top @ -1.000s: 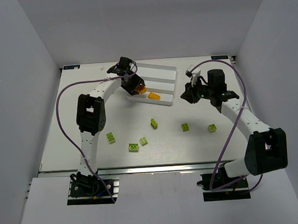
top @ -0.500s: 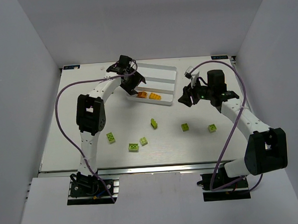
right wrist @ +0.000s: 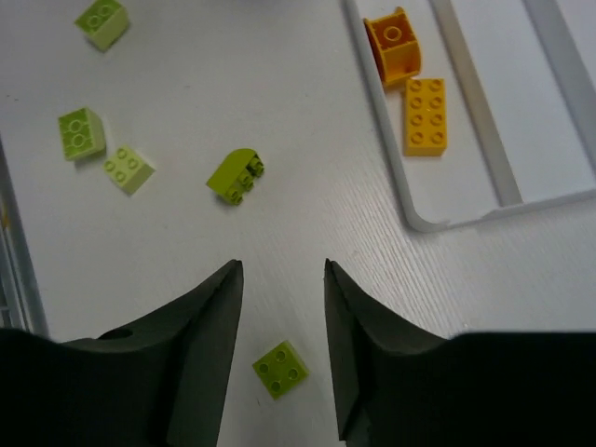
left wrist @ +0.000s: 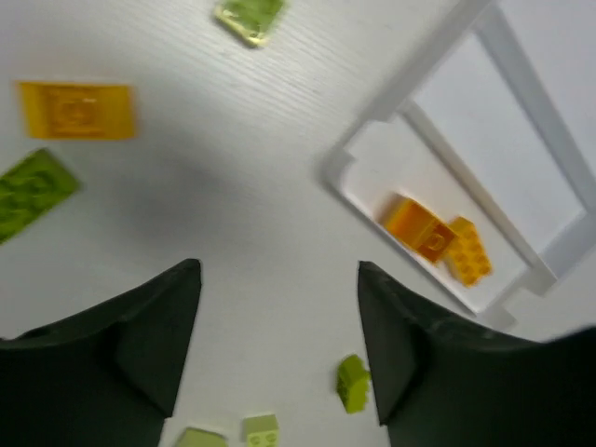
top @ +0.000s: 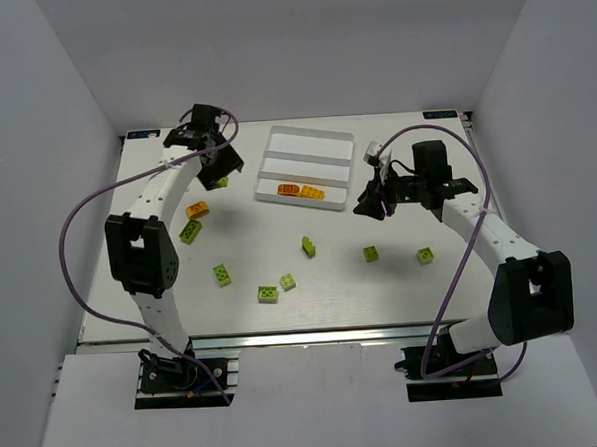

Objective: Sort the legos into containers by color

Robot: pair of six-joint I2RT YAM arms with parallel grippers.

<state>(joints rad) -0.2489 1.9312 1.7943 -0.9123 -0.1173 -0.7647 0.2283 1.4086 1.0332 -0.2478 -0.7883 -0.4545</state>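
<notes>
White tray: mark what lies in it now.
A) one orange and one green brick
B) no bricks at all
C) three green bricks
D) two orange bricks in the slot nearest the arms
D: two orange bricks lie side by side in the white tray, in its nearest slot, while every green brick in view lies out on the table.

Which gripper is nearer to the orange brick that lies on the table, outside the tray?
Left. The left gripper hangs just behind the orange brick, toward the far edge. The right gripper is far off to its right, past the tray's near right corner.
</notes>
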